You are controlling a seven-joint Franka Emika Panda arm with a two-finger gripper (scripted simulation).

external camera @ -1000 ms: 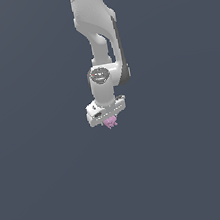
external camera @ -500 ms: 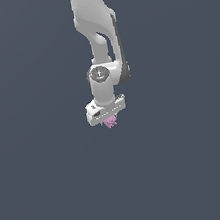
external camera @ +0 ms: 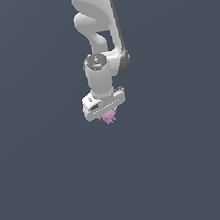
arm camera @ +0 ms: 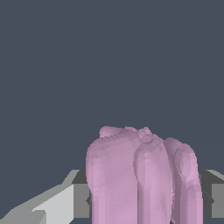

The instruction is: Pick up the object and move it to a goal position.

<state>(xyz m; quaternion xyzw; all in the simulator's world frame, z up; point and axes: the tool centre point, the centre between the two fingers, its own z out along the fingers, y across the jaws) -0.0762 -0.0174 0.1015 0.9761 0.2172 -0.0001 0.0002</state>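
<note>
Exterior view: arm hangs from above, wrist pointing down. Claw (external camera: 107, 113) at the lower end of the arm, the object (external camera: 108, 116) directly beneath the white claw body, pink prongs poking out below it. Object narrower than the claw body, roughly centred under it.

Wrist view: object (arm camera: 140, 175) fills the near field, sitting between the two grey fingers (arm camera: 81, 199), one on either side and pressed against its flanks. Claw reads as clamped on the object. Rounded prongs point away from the camera, so the long axis seems to run along the claw's approach line, not across the fingers.

No table edge or contact shadow visible; cannot tell whether the object is lifted or resting. No goal marker in either view.

Judgement: grasp made; carry to the goal remains.
</note>
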